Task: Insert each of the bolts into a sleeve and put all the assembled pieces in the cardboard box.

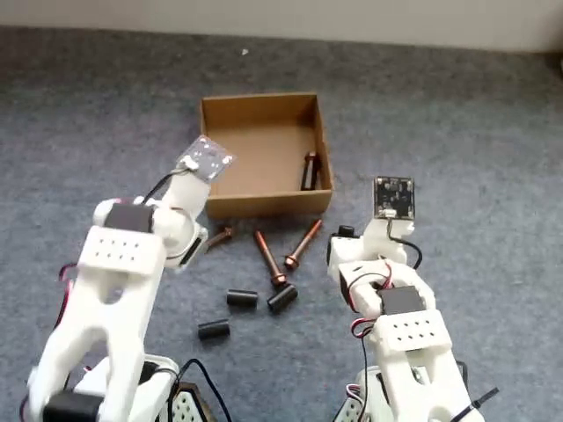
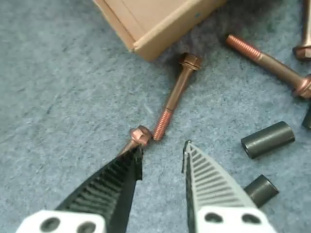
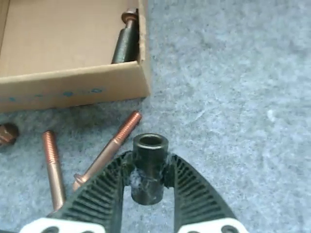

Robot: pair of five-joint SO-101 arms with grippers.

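R gripper [image 3: 148, 162] clamps blk sleeve [image 3: 146, 183] nr box [image 3: 73, 90].

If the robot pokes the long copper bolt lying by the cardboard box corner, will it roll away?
Probably not far. The long copper bolt is round, so it might roll, but its wider head would likely curve its path, and the fuzzy grey carpet should slow it. It looks like solid metal, so stiff.

The grey carpet [image 1: 475, 132] I work over.
Its short pile is mottled grey-blue and spreads on every side below me; along its far side runs a pale strip [image 1: 369, 18], which may be the foot of a wall, and near that strip a small white speck [image 1: 244, 53] lies on the pile.
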